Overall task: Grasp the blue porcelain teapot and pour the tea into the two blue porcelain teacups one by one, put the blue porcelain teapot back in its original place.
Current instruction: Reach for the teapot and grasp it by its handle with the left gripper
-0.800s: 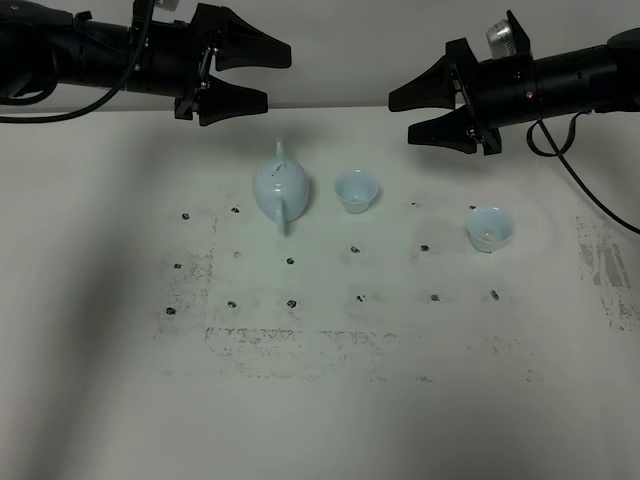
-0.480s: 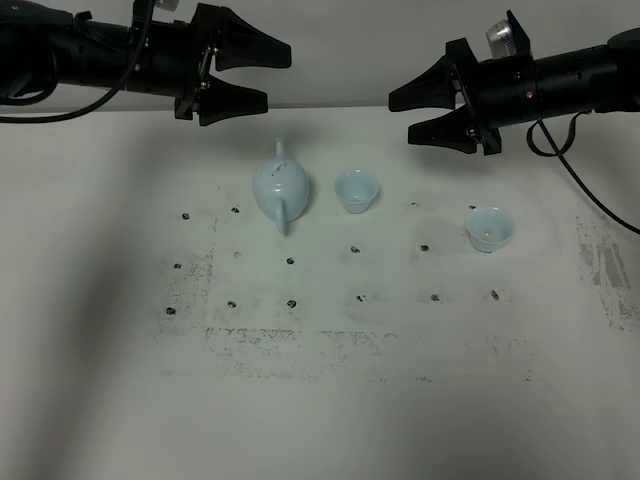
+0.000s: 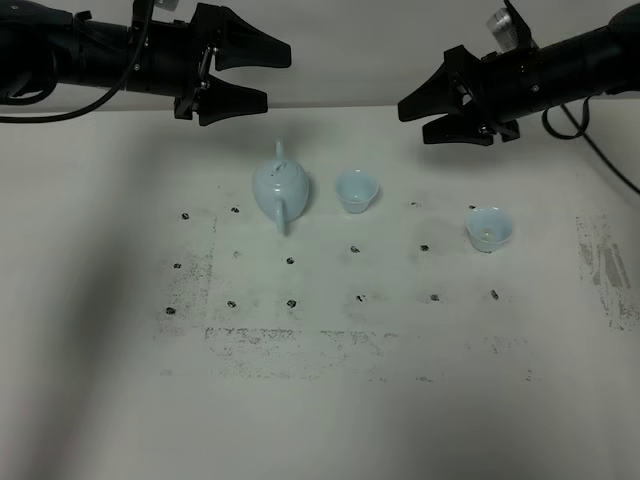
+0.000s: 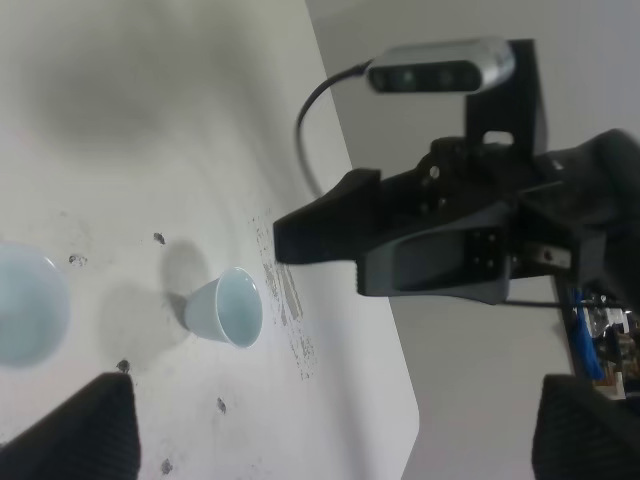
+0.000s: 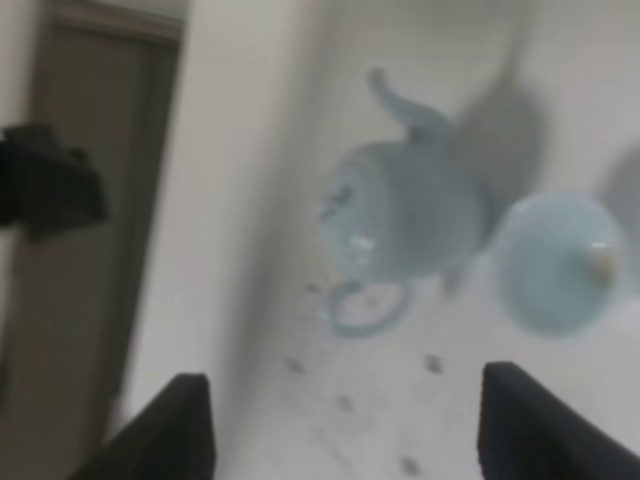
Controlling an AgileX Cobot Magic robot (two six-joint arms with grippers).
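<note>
The blue porcelain teapot (image 3: 281,190) stands on the white table, spout toward the back and handle toward the front. One teacup (image 3: 356,190) sits just right of it, and the other teacup (image 3: 489,228) is farther right. My left gripper (image 3: 278,76) hovers open above and behind the teapot, holding nothing. My right gripper (image 3: 413,121) is open in the air behind the cups. The blurred right wrist view shows the teapot (image 5: 400,215) and a teacup (image 5: 560,265) beyond open fingers (image 5: 170,420). In the left wrist view I see the far teacup (image 4: 225,308).
The white table (image 3: 330,400) carries small dark marks and smudged patches in a grid. A black cable (image 3: 600,170) trails from the right arm over the table's right side. The table's far edge runs behind both grippers.
My right arm has turned slightly, its gripper still open. The left arm, the teapot and both cups have not moved.
</note>
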